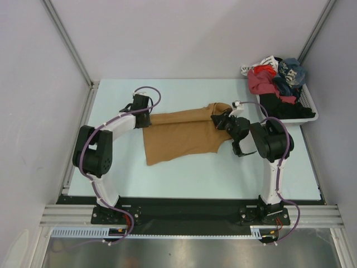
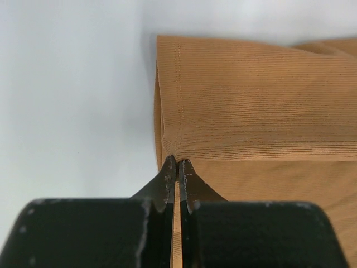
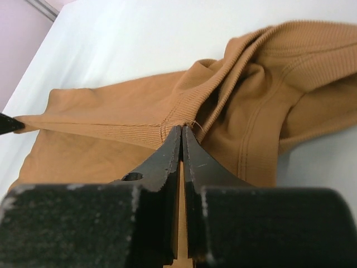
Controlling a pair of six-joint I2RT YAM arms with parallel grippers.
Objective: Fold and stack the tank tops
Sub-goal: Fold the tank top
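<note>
A tan-brown tank top (image 1: 181,134) lies across the middle of the table, its far edge lifted and pulled taut between both grippers. My left gripper (image 1: 146,120) is shut on the top's hemmed left corner (image 2: 175,151), and the ribbed cloth (image 2: 256,95) stretches away to the right. My right gripper (image 1: 222,120) is shut on the bunched edge (image 3: 181,124) near the neck and strap end (image 3: 279,84). In the right wrist view a left fingertip (image 3: 6,123) shows at the far end of the taut edge. A slate-blue top is not distinguishable.
A white basket (image 1: 301,114) at the back right corner holds a heap of red, black, blue and white clothes (image 1: 276,84). Grey walls and metal frame rails enclose the table at left, back and right.
</note>
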